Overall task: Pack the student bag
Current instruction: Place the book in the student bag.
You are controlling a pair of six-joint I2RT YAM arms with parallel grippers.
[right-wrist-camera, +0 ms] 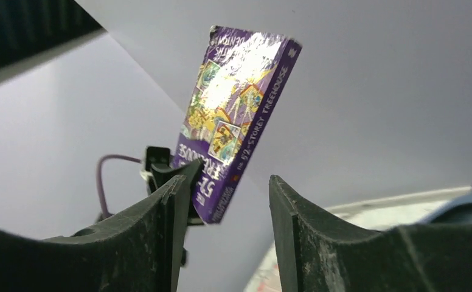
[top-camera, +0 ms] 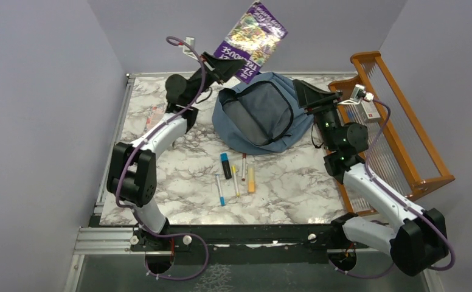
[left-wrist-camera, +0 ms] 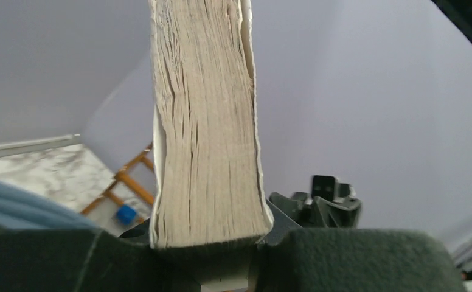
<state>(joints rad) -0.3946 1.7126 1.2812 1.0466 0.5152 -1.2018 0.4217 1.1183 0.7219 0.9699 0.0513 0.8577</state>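
- progress is judged to be early: nothing is seen packed in the student bag [top-camera: 264, 118], which lies at the far middle of the table [top-camera: 179, 164]; whether it is unzipped cannot be told
- a purple paperback book [top-camera: 253, 38] is clamped at its lower end by the left gripper [top-camera: 222, 68] and held raised above the bag's far-left edge, not yet lowered in
- the right gripper [top-camera: 305, 91] is seen at the bag's right edge, jaws parted, with nothing between them
- several pens and markers [top-camera: 236, 176] are left lying on the table just in front of the bag, so most of the packing is judged undone
- an orange wooden rack [top-camera: 404, 121] is set along the right side
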